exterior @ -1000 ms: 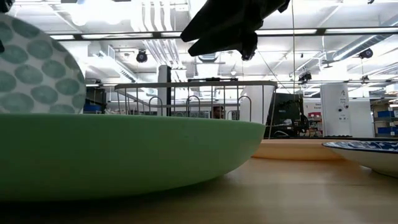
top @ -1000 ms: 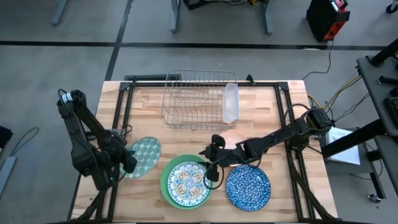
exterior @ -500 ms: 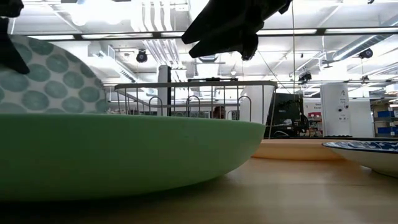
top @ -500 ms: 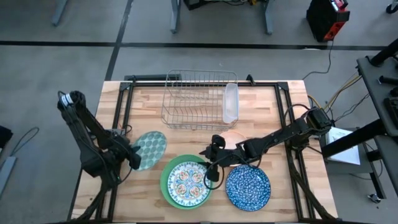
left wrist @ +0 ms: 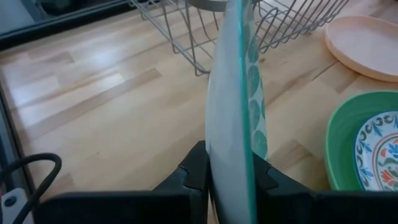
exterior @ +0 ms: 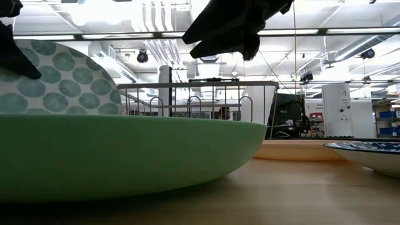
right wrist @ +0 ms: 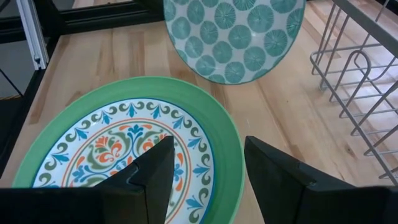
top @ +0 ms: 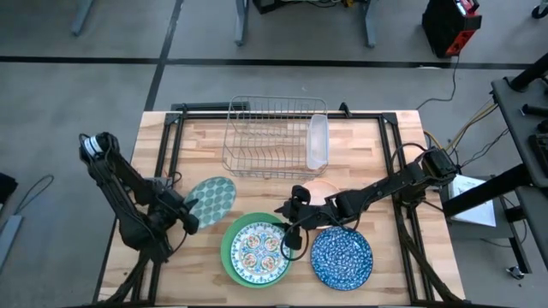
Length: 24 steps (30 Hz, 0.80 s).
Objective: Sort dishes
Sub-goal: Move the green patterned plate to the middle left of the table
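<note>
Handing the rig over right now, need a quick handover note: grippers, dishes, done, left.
Left gripper: shut on the dotted plate, held on edge above the table, short of the wire rack.
Right gripper: open, hovering over the floral plate, which sits in the green plate.
Blue speckled plate and pink plate lie on the table.
Done: nothing racked.
Left: all five dishes.

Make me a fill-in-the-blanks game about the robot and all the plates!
1. The left gripper holds the white plate with green ____.
2. The floral plate lies on the big ____ plate.
3. The right gripper, its fingers ____, hovers above that stack.
4. The wire rack holds ____ plates.

Missing words: dots; green; open; no
</note>
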### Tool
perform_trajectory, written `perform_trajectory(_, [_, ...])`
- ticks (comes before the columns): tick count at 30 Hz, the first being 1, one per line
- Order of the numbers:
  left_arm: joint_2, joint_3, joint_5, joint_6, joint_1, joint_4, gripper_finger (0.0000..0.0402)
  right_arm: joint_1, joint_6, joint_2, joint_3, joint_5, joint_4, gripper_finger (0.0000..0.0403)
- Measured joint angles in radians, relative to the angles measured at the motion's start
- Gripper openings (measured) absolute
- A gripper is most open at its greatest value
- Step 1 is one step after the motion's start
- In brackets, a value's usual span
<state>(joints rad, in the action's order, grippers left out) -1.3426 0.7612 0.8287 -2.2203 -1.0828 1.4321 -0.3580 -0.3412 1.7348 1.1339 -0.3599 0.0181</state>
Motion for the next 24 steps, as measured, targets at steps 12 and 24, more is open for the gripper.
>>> perform_trajectory(12, [-0.115,-0.003,-0.029,-0.013,0.0,-0.06,0.0055,-0.002,0.048,0.001,-0.011,0.025,-0.018,0.0181])
perform_trajectory(24, [-0.197,-0.005,-0.077,-0.004,0.0,-0.124,0.0053,-0.002,0.139,0.212,-0.023,0.135,-0.234,0.0084])
